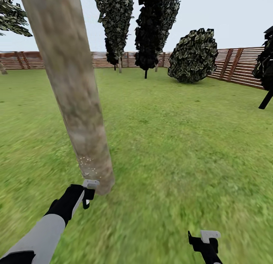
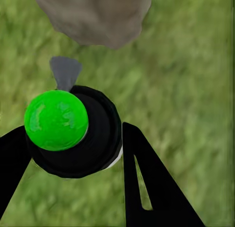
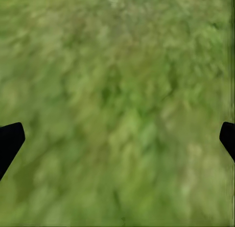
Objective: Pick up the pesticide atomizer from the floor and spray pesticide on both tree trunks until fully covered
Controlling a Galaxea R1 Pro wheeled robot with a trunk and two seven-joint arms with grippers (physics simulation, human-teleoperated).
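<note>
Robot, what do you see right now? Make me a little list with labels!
place: grass lawn with a wooden fence at the back
nearest thing: thick grey-tan tree trunk, leaning in the head view
on the trunk: pale speckles low down, just above the left gripper
left gripper: shut on the sprayer, which has a green cap and a grey nozzle toward the trunk
right gripper: open, over bare grass
further off: dark leafy trees and a round bush
</note>
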